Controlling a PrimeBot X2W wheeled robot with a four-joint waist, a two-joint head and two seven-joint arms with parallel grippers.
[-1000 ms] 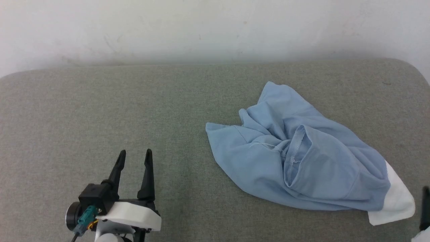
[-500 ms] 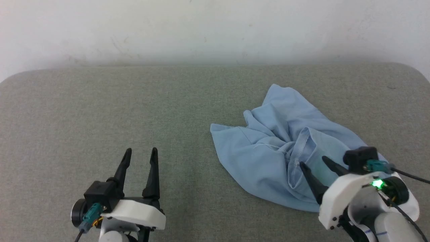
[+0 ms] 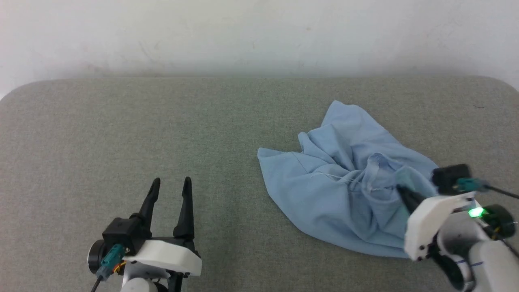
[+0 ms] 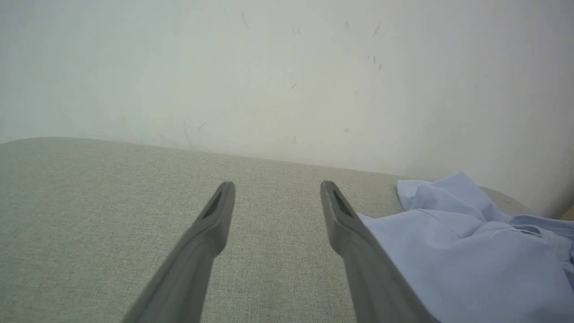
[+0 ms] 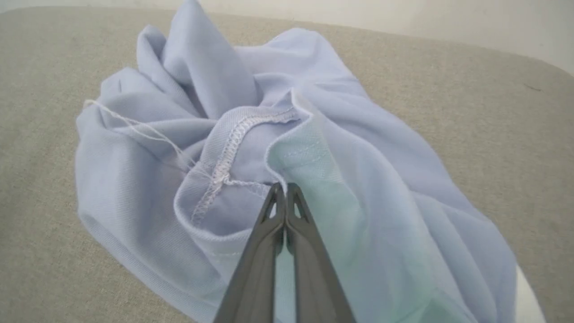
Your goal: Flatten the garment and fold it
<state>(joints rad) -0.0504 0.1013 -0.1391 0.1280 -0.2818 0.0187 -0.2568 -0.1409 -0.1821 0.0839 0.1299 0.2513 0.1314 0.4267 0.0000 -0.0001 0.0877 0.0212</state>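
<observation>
The garment (image 3: 324,190), a light blue knit shirt, lies crumpled on the right half of the grey cushioned surface (image 3: 121,134). My right gripper (image 3: 402,190) reaches in from the lower right and is shut on a stitched hem fold near the heap's middle. In the right wrist view the fingers (image 5: 284,190) meet with the edge of the garment (image 5: 202,89) pinched between them, and a white patch (image 5: 528,294) peeks out at the lower right. My left gripper (image 3: 170,183) stands open at the lower left, well apart from the cloth. Its fingers (image 4: 276,186) hold nothing, with the garment (image 4: 471,255) to their right.
A pale wall (image 3: 259,36) rises behind the surface's far edge. Bare grey fabric stretches across the left and middle of the surface. The surface's rounded right corner (image 3: 502,87) lies just beyond the garment.
My right arm came in from the lower right, reached over the garment and shut on a hem fold, bunching the cloth. The left gripper stayed open. The camera shifted slightly.
</observation>
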